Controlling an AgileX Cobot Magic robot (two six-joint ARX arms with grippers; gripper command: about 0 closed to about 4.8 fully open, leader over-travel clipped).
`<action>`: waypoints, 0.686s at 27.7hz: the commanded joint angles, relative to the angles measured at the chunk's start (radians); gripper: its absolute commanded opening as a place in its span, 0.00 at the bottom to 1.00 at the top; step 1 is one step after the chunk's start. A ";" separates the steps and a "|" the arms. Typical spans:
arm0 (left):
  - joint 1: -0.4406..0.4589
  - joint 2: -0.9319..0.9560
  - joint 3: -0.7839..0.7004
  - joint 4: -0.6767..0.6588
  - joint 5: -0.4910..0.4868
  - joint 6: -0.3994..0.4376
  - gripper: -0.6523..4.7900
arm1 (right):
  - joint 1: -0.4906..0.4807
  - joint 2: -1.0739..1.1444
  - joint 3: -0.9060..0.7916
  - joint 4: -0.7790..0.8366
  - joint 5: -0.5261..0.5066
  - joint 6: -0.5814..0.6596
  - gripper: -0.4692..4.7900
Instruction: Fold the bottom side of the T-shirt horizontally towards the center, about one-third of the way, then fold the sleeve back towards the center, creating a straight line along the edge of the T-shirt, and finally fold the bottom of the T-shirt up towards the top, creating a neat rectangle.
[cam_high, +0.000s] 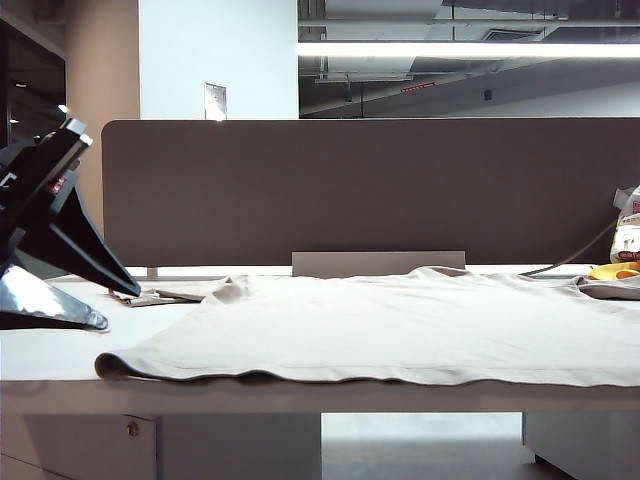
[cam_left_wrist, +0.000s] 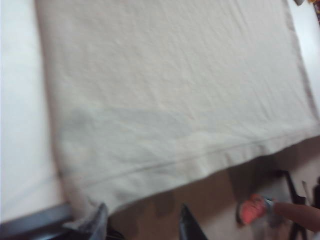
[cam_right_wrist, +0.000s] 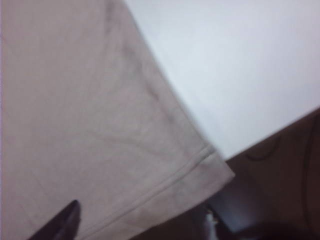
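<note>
Hemmed bottom of the T-shirt (cam_high: 300, 376) runs along table edge; left gripper (cam_left_wrist: 142, 220) parted, right gripper (cam_right_wrist: 65, 220) also parted.

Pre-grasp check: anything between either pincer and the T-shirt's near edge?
Nothing visible. The left pincer hangs open just above the hemmed edge of the T-shirt near its left corner; the right pincer hangs above the right corner, both fingers in view, parted. Bare cloth and table under both.

The T-shirt (cam_left_wrist: 170, 95) lay flat on the white table (cam_left_wrist: 20, 125). The left gripper (cam_left_wrist: 142, 222) hung past the bottom of the T-shirt (cam_left_wrist: 200, 160), its fingers apart and empty.
</note>
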 joint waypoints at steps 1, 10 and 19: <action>-0.001 -0.002 0.004 -0.022 0.021 -0.023 0.46 | 0.002 0.052 0.001 0.013 -0.007 0.000 0.68; -0.001 -0.002 0.003 -0.120 0.021 -0.008 0.55 | 0.001 0.082 0.001 0.000 0.035 -0.004 0.68; -0.001 0.008 0.004 -0.118 0.010 -0.016 0.75 | 0.002 0.174 0.001 0.022 0.024 -0.026 0.68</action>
